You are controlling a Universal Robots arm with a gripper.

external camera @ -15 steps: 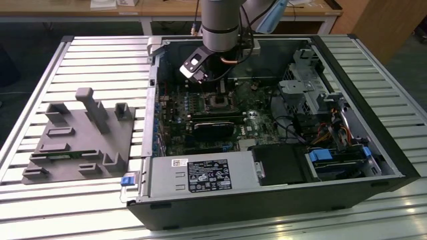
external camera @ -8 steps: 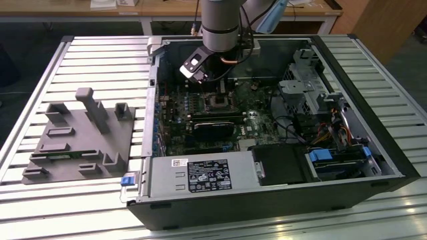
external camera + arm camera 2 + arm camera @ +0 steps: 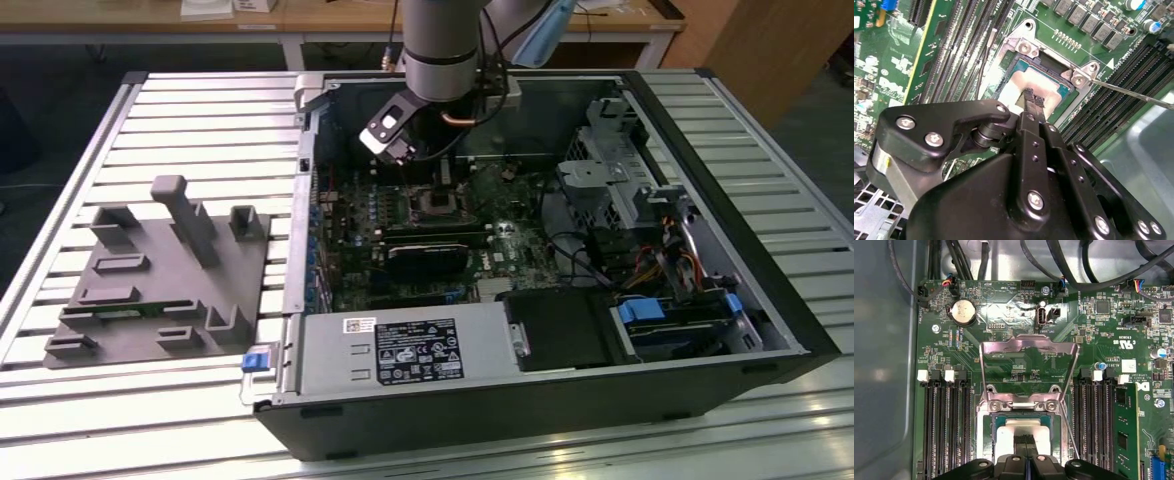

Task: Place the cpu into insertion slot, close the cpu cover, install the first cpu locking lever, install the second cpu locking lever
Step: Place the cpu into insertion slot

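Cpu point(image 3: 1006, 440) in insertion slot point(image 3: 1046, 61), cpu cover point(image 3: 1026, 343) raised clear; tool point(image 3: 1024, 439) pinched empty, maybe touching.

Claw point(image 3: 1033, 98) closed, tips over cpu point(image 3: 1011, 91); cpu sits in insertion slot point(image 3: 1047, 61); thin metal lever point(image 3: 1134, 93) beside slot.

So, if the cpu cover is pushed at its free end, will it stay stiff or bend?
The cpu cover looks like thin sheet metal with a large window, so it is probably light and slightly springy. It is open, hinged at one edge, so a push would likely swing it rather than slide it. Its shiny surface may be slippery.
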